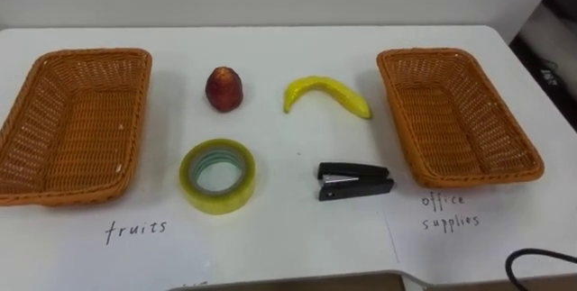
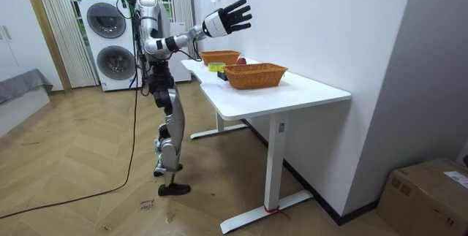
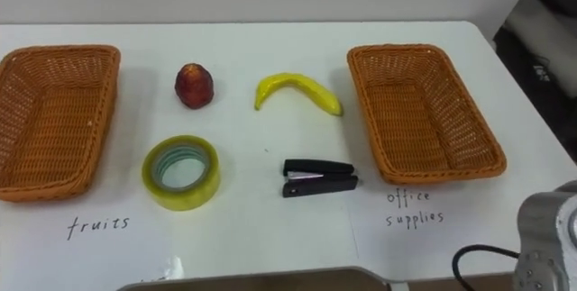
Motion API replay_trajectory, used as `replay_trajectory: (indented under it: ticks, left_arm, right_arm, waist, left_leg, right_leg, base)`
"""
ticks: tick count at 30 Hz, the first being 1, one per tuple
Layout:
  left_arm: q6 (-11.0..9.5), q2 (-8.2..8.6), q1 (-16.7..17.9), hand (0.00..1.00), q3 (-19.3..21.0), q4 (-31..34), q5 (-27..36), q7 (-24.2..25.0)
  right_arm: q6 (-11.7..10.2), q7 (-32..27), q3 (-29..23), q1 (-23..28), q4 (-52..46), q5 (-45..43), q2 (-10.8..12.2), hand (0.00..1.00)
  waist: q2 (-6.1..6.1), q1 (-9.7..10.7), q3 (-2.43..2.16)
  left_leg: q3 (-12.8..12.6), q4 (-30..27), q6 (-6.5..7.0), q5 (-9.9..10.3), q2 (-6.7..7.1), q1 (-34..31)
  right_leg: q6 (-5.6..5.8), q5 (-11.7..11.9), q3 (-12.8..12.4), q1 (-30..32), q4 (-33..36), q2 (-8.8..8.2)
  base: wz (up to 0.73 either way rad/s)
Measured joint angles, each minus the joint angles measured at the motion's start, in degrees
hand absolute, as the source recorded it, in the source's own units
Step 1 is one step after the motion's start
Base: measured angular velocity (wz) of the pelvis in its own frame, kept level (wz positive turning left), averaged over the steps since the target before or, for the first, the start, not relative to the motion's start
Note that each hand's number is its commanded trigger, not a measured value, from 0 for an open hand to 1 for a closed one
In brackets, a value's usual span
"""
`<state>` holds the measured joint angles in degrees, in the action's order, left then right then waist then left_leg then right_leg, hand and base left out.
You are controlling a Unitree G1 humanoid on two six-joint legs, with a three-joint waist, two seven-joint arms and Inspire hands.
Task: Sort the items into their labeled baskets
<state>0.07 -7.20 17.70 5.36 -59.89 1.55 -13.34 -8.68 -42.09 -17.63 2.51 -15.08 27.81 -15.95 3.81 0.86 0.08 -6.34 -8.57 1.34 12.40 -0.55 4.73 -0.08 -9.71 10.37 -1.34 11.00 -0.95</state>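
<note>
On the white table [image 1: 297,52] lie a red apple [image 1: 224,89], a yellow banana [image 1: 326,94], a roll of yellowish tape [image 1: 217,177] and a black stapler [image 1: 354,181]. All of them sit between two empty wicker baskets. The left basket [image 1: 54,129] has "fruits" handwritten in front of it. The right basket [image 1: 455,120] is marked "office supplies". I stand at the table's long side, facing the wall. My right hand [image 2: 230,17] is raised high above the table with its fingers spread open, holding nothing.
The table's front edge runs just below the handwritten labels. A wall stands close behind the table. In the room view, two stacked washing machines [image 2: 110,39] stand behind me and a cardboard box [image 2: 431,192] sits on the floor at the room view's right.
</note>
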Motion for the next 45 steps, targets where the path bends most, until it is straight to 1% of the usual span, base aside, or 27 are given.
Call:
replay_trajectory:
  ticks: [3, 6, 8, 12, 13, 15, 17, 19, 21, 24, 28, 30, 35, 37, 40, 42, 44, 45]
  left_arm:
    - [0.00, 0.07, -0.03, 0.00, 0.00, -0.03, 0.00, 0.01]
    - [0.06, 0.04, 0.10, 0.00, -0.03, 0.03, 0.00, 0.36]
    - [0.06, -0.01, -0.03, 0.00, -0.05, 0.32, 0.02, 0.37]
    - [0.02, 0.00, -0.38, 0.00, -0.13, 0.34, -0.02, 0.37]
    - [0.02, 0.00, -0.35, 0.00, -0.13, 0.33, -0.02, 0.37]
    - [0.12, 0.00, -0.22, 0.00, -0.09, 0.27, -1.13, 0.37]
    - [0.30, 0.00, -0.18, 0.00, -0.07, 0.28, -2.49, 0.37]
    - [1.26, 0.00, -0.19, 0.00, -0.05, 0.30, -4.02, 0.39]
    - [1.66, 0.01, -0.18, 0.00, -0.05, 0.29, -5.09, 0.40]
    - [2.47, 0.02, -0.16, 0.00, -0.05, 0.28, -6.27, 0.50]
    - [2.86, 0.04, -0.16, 0.00, -0.04, 0.21, -6.76, 0.77]
    - [3.71, 0.04, -0.39, 0.00, -0.02, 0.12, -7.38, 1.65]
    - [3.76, 0.14, -0.60, 0.00, 0.02, 0.17, -7.51, 1.91]
    - [3.75, 0.12, -0.63, 0.00, 0.04, 0.24, -8.23, 2.61]
    - [3.70, -0.08, -0.74, 0.00, 0.14, 0.10, -9.08, 2.83]
    - [3.61, -0.15, -0.76, 0.00, 0.17, -0.25, -9.09, 2.90]
    - [3.60, -0.16, -1.04, 0.00, 0.32, -1.14, -9.13, 3.29]
    - [3.60, -0.23, -1.23, 0.00, 0.49, -1.75, -9.17, 3.67]
  right_arm:
    - [0.03, 2.81, 0.78, -0.50, 0.00, -3.98, 0.00, 0.00]
    - [0.04, 4.46, 1.52, -1.89, -0.36, -6.65, 0.00, 0.00]
    - [0.04, 5.46, 3.06, -2.39, -0.84, -8.04, 0.00, 0.00]
    - [0.16, 8.86, 6.10, -2.68, -1.39, -10.83, 0.00, 0.00]
    - [0.43, 9.29, 6.51, -2.83, -1.38, -11.31, 0.00, 0.00]
    - [1.75, 11.56, 7.73, -3.81, -1.38, -13.67, 0.00, 0.00]
    - [2.46, 13.17, 7.82, -4.23, -1.38, -14.94, 0.00, 0.00]
    - [3.07, 14.47, 7.90, -4.67, -1.38, -15.19, 0.00, 0.00]
    - [3.67, 15.35, 7.91, -4.72, -1.37, -15.22, 0.00, 0.00]
    - [4.45, 17.03, 7.94, -4.72, -1.33, -15.26, 0.01, 0.00]
    - [5.14, 18.77, 7.94, -4.72, -1.19, -15.37, 0.02, 0.00]
    - [5.61, 20.11, 8.03, -4.72, -1.16, -16.88, 0.02, 0.00]
    - [6.29, 23.17, 9.21, -4.72, -1.14, -17.75, 0.02, 0.00]
    - [6.75, 24.70, 9.75, -4.71, -1.15, -19.69, 0.01, 0.00]
    - [7.13, 27.78, 9.81, -4.71, -1.15, -22.79, 0.02, 0.00]
    - [7.13, 29.25, 9.86, -4.71, -1.15, -24.05, 0.01, 0.00]
    - [7.13, 30.83, 9.96, -4.71, -1.14, -24.59, 0.02, 0.00]
    - [7.18, 31.66, 10.39, -4.71, -1.09, -25.87, 0.01, 0.00]
  waist:
    - [0.15, 0.03, 0.23]
    - [0.17, -0.46, 0.23]
    - [0.15, -0.48, 0.21]
    - [0.00, -1.27, 0.09]
    - [0.00, -1.34, 0.09]
    - [-0.11, -1.43, 0.05]
    - [-0.10, -1.84, -0.01]
    - [-0.08, -2.36, -0.03]
    - [-0.06, -2.62, -0.05]
    - [-0.05, -2.73, -0.05]
    - [-0.02, -2.72, -0.06]
    - [0.02, -2.86, -0.07]
    - [0.35, -2.85, -0.09]
    - [0.51, -2.71, -0.17]
    - [1.09, -2.82, -0.48]
    - [1.24, -2.95, -0.57]
    - [1.27, -3.07, -0.55]
    - [1.28, -3.25, -0.47]
  left_leg:
    - [0.44, -0.08, -0.01, 0.00, -0.04, -0.03]
    - [0.49, -0.07, -0.04, 0.02, -0.12, 0.02]
    - [0.48, -0.07, -0.05, 0.02, -0.17, 0.03]
    - [0.51, -0.11, -0.06, 0.01, -0.15, 0.07]
    - [0.50, -0.12, -0.06, 0.01, -0.15, 0.07]
    - [0.51, -0.13, -0.06, 0.01, -0.15, 0.04]
    - [0.55, -0.14, -0.06, 0.01, -0.16, 0.04]
    - [0.57, -0.19, -0.06, 0.01, -0.16, 0.01]
    - [0.61, -0.22, -0.06, 0.01, -0.16, -0.01]
    - [0.87, -0.33, -0.06, 0.01, -0.15, -0.03]
    - [0.90, -0.51, -0.06, 0.01, -0.15, -0.10]
    - [0.90, -0.54, -0.06, 0.01, -0.18, -0.10]
    - [0.89, -0.53, -0.08, 0.02, -0.24, -0.14]
    - [0.89, -0.53, -0.08, 0.02, -0.24, -0.15]
    - [0.86, -0.56, -0.08, 0.02, -0.24, -0.13]
    - [0.78, -0.61, -0.08, 0.02, -0.22, -0.10]
    - [0.59, -0.67, -0.08, 0.02, -0.20, -0.05]
    - [0.60, -0.75, -0.07, 0.02, -0.20, -0.06]
  right_leg:
    - [-0.07, 0.04, 0.88, -0.41, -0.21, -0.10]
    - [-0.11, 0.08, 0.98, -0.55, -0.31, -0.06]
    - [-0.19, 0.15, 0.99, -0.56, -0.35, -0.01]
    - [-0.21, 0.18, 0.92, -0.59, -0.29, 0.01]
    - [-0.21, 0.18, 0.94, -0.59, -0.29, 0.01]
    - [-0.21, 0.18, 0.96, -0.57, -0.29, 0.00]
    - [-0.21, 0.18, 1.04, -0.58, -0.29, 0.00]
    - [-0.21, 0.18, 1.10, -0.59, -0.30, -0.01]
    - [-0.21, 0.18, 1.15, -0.61, -0.30, -0.02]
    - [-0.21, 0.18, 1.25, -0.68, -0.30, -0.06]
    - [-0.21, 0.18, 1.24, -0.70, -0.29, -0.06]
    - [-0.23, 0.19, 1.27, -0.67, -0.21, -0.06]
    - [-0.33, 0.25, 1.27, -0.61, -0.19, -0.02]
    - [-0.33, 0.25, 1.26, -0.61, -0.20, -0.02]
    - [-0.33, 0.25, 1.16, -0.63, -0.18, -0.01]
    - [-0.32, 0.27, 0.99, -0.73, -0.22, -0.02]
    - [-0.27, 0.31, 0.89, -0.82, -0.27, -0.05]
    - [-0.27, 0.32, 0.91, -0.86, -0.28, -0.04]
  base:
    - [0.12]
    - [0.03]
    - [0.00]
    - [0.00]
    - [0.00]
    - [0.00]
    - [0.00]
    - [0.00]
    - [0.00]
    - [0.00]
    - [0.00]
    - [0.00]
    - [0.00]
    - [0.00]
    - [0.00]
    - [0.00]
    - [0.00]
    - [0.00]
